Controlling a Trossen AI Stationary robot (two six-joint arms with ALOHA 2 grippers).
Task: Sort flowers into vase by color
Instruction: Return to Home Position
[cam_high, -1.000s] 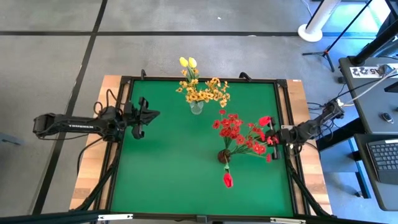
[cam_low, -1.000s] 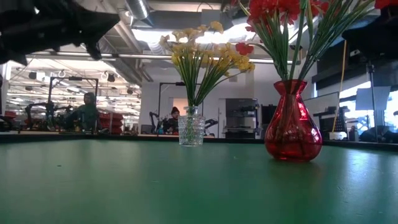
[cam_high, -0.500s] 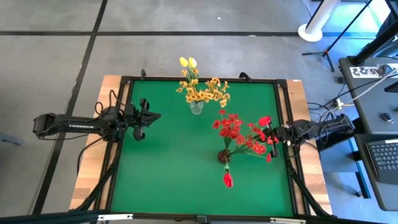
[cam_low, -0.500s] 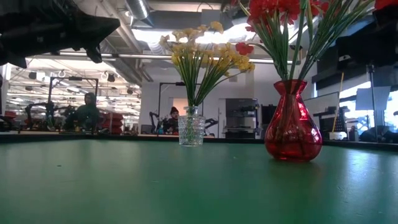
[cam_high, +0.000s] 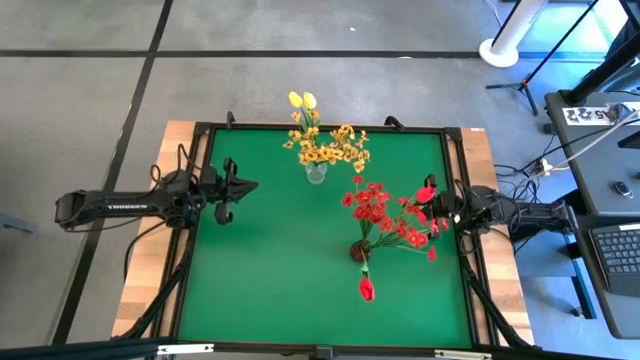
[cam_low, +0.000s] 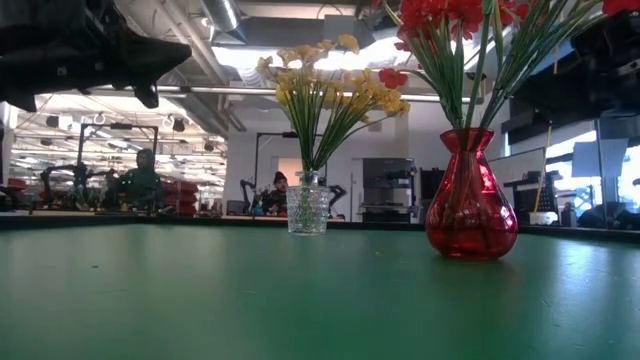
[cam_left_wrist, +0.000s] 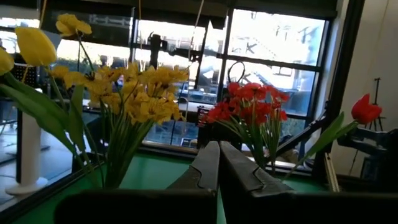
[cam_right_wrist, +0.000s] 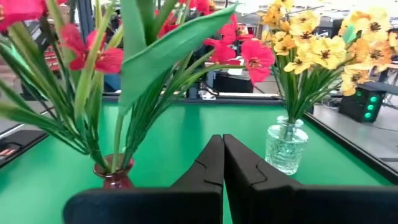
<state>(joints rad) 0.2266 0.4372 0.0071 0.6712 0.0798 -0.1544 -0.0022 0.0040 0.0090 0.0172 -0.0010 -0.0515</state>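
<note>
We see the left gripper (cam_left_wrist: 218, 144) with its fingers pressed together on nothing, hovering over the left edge of the green mat (cam_high: 270, 280). Ahead of those tips, well apart, the yellow flowers (cam_high: 335, 150) stand in the clear vase (cam_high: 316, 173). The right gripper (cam_right_wrist: 222, 138) is likewise closed and empty, its tips just beside the outermost of the red flowers (cam_high: 375, 205), which fill the red vase (cam_low: 471, 210). White lettering on the left arm (cam_high: 110, 203) is too small for us to read.

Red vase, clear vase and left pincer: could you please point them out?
red vase (cam_low: 471, 215), low view, on its belly.
clear vase (cam_low: 307, 208), low view, on its glass body.
left pincer (cam_left_wrist: 219, 149), left wrist view, between its closed fingertips.
</note>
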